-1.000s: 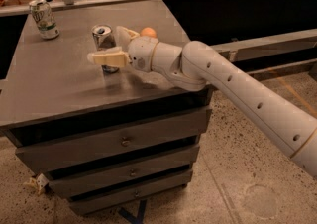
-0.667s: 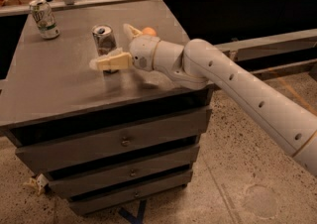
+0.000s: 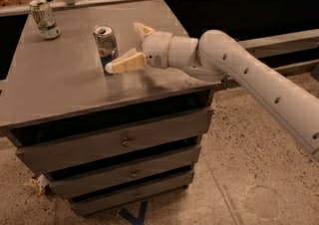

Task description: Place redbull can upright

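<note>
The redbull can [image 3: 105,44], slim and silver-blue with a wrinkled side, stands upright on the grey table [image 3: 60,79], near the middle of its top. My gripper [image 3: 123,46] sits just right of the can and is open, with nothing between its fingers. The near finger [image 3: 127,63] reaches across in front of the can's base. The far finger [image 3: 142,29] points up behind and to the right of the can. I cannot tell whether the near finger touches the can.
A white-and-green can [image 3: 45,18] stands upright at the table's back left corner. The table is a cabinet with several drawers [image 3: 124,142]. A rail and dark wall run behind it. Speckled floor lies to the right, under my arm [image 3: 259,79].
The gripper has drawn back to the right, away from the can. The can now stands by itself, outside the fingers.
</note>
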You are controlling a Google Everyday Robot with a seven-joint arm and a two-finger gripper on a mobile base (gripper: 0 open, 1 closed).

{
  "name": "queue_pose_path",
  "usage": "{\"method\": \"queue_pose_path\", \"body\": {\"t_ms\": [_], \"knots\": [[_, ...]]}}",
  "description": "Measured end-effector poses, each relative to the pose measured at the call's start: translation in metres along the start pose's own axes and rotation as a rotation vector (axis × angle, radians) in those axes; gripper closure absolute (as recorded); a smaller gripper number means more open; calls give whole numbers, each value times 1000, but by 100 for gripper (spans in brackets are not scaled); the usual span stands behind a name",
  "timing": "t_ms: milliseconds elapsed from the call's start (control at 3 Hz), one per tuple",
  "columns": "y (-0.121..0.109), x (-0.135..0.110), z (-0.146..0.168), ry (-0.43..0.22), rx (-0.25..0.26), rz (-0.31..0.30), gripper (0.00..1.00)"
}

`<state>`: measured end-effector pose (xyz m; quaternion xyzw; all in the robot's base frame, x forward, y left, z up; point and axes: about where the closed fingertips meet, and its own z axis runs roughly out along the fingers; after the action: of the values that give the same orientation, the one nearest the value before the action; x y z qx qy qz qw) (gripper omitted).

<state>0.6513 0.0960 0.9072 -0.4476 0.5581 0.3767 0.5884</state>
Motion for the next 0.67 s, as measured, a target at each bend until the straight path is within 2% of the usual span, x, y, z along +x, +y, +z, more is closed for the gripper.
{"method": "queue_pose_path", "body": {"t_ms": [333, 667], "knots": [[-9, 5, -22, 67, 19, -42, 0], [-18, 13, -42, 167, 69, -69, 0]]}}
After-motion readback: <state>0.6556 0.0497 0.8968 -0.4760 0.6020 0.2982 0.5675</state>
